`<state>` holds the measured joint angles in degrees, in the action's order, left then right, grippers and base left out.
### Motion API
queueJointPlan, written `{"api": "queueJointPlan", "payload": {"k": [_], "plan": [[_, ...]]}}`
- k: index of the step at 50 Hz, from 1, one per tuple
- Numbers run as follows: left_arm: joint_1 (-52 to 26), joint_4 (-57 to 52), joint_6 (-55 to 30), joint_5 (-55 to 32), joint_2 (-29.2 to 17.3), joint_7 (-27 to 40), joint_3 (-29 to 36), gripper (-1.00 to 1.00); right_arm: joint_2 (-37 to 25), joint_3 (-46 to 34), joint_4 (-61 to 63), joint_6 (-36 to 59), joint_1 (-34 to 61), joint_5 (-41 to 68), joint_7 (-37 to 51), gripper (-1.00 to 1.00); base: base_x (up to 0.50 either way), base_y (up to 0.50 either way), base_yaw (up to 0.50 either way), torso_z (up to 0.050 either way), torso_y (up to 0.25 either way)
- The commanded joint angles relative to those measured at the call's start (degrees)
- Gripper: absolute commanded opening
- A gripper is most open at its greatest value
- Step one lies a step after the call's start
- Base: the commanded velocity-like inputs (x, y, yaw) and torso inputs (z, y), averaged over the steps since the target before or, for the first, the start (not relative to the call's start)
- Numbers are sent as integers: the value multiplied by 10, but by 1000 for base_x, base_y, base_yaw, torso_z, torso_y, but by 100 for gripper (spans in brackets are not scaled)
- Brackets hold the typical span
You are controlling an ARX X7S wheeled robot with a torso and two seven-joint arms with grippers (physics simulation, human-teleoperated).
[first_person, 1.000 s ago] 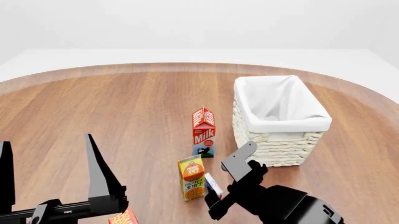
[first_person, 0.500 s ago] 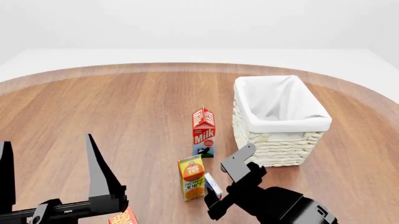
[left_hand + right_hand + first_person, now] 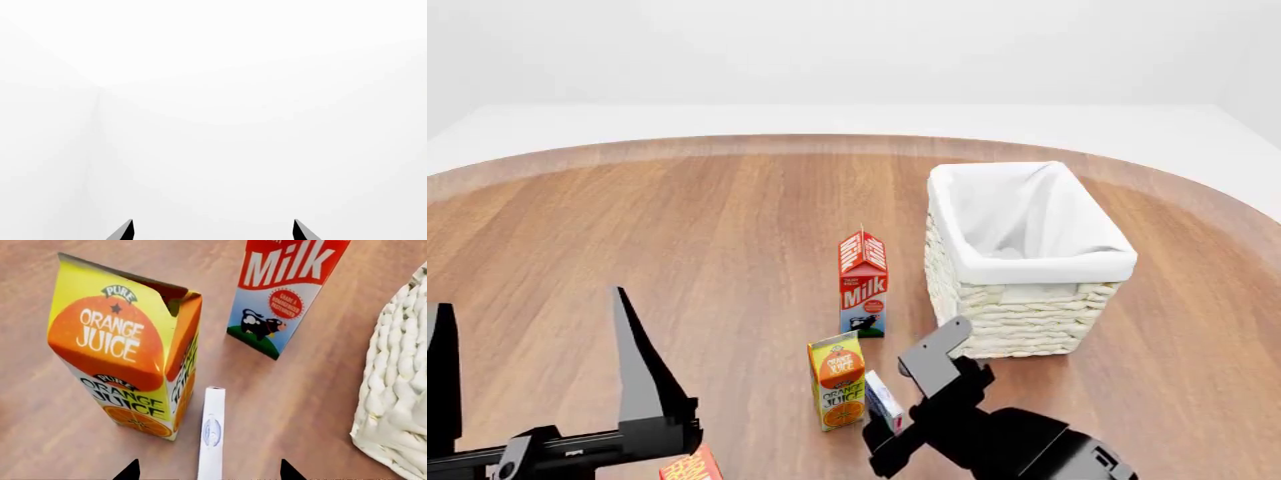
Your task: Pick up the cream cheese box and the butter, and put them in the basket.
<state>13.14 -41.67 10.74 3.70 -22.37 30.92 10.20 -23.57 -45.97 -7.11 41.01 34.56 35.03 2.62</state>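
Right pincer [image 3: 897, 400]: yours, released, jaws spread, low over the worktop [image 3: 694, 220], nothing gripped.
Cream cheese box [image 3: 212, 440]: on edge on the worktop, just beside the juice carton [image 3: 123, 347], lined up between your right jaw tips.
Left pincer [image 3: 534, 370]: released, empty, pointing up.
Butter [image 3: 694, 466]: only a corner shows, under your left pincer.
Basket [image 3: 1021, 300]: beside the milk carton [image 3: 864, 283], nothing inside.

Bright even light, soft shadows, sharp renders.
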Motion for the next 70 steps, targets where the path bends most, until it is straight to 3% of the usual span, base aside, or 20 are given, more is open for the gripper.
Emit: {"api": "queueJointPlan", "payload": {"k": [1, 70], "plan": [[2, -2, 12, 11, 8, -7, -12, 100, 14, 10, -15, -12, -3, -12, -14, 100, 0, 0, 0, 0, 0], [-2, 3, 10, 8, -1, 3, -6, 100, 48, 2, -107, -53, -6, -24, -21, 100, 0, 0, 0, 0, 0]]}}
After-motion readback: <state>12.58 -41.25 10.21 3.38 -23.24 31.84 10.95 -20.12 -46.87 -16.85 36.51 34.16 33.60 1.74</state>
